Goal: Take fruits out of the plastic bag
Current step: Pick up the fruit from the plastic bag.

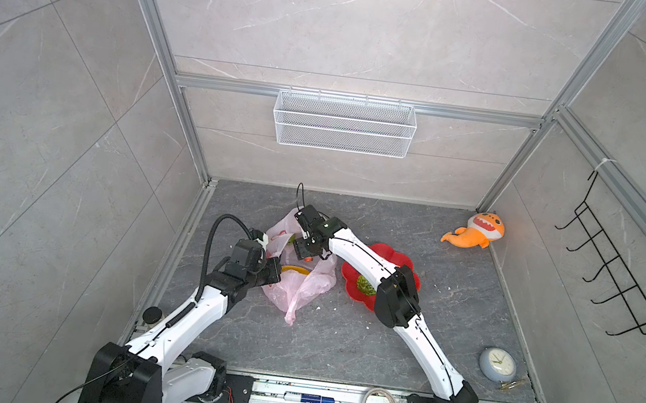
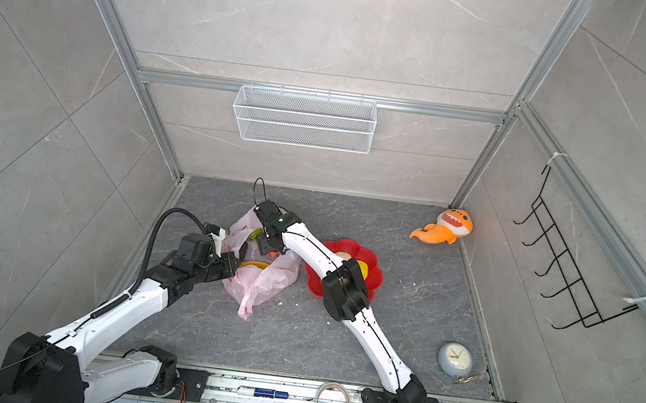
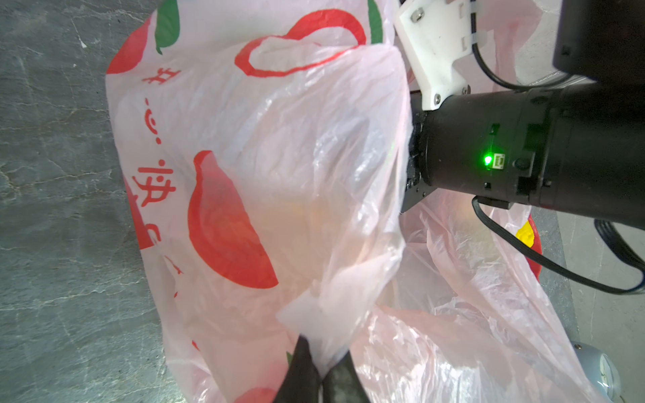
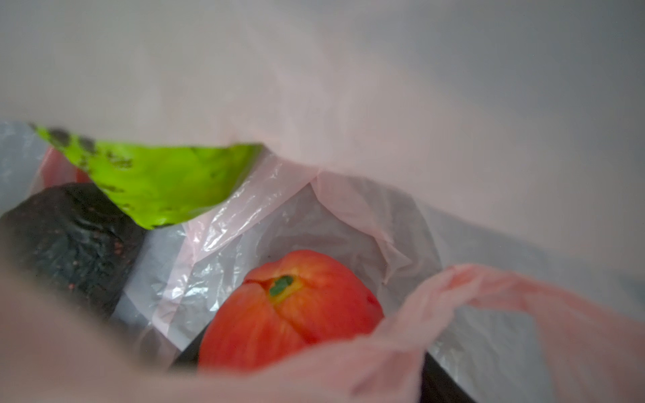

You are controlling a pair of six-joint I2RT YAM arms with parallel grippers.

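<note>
Left hand (image 3: 323, 356) clenched on plastic bag (image 3: 279, 157); right hand (image 1: 306, 255) seemingly straddles apple (image 4: 289, 314), grip unclear.

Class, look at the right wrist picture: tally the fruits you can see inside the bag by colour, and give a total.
In the bag, right wrist view:
Red: 1 (apple)
Green: 1 (green fruit)
Dark: 1 (avocado)
Total: 3

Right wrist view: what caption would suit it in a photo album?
Inside the pink plastic bag: a red apple, a dark avocado and a spotted green fruit wait to be taken out.
</note>
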